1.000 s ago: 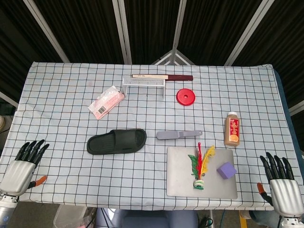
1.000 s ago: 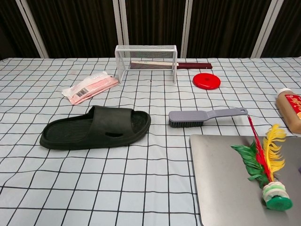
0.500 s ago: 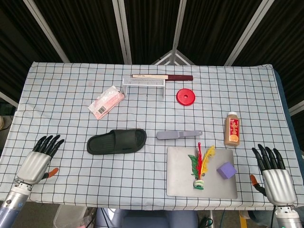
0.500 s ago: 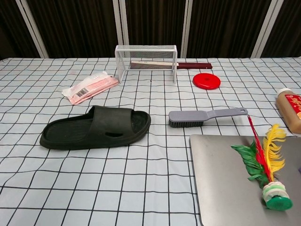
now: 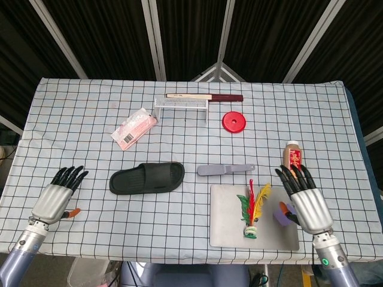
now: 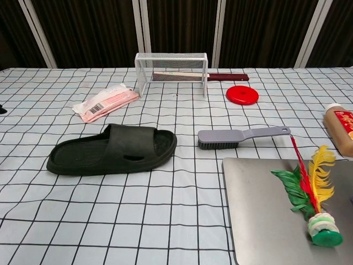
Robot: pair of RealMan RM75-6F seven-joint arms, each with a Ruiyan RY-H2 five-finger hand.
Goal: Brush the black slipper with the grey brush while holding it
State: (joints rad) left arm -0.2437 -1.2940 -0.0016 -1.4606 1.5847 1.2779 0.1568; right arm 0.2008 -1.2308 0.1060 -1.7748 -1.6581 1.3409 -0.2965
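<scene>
Now, counted: one slipper (image 5: 147, 177), one brush (image 5: 225, 170), both lying apart mid-table.
Left hand (image 5: 58, 194): fingers spread, holding nothing, near the table's left edge.
Right hand (image 5: 304, 195): fingers spread, empty, over the tray's (image 5: 227, 233) right side.
Around: one bottle (image 5: 292, 156), red disc (image 5: 234, 122), wire rack (image 5: 181, 104), pink packet (image 5: 134, 127), feather shuttlecock (image 5: 252, 210).
Hidden: purple block (image 5: 281, 213) partly behind the right hand.

Checked table (image 5: 90, 221) bears slipper (image 5: 147, 177); brush (image 5: 224, 170); tray (image 5: 227, 233).
</scene>
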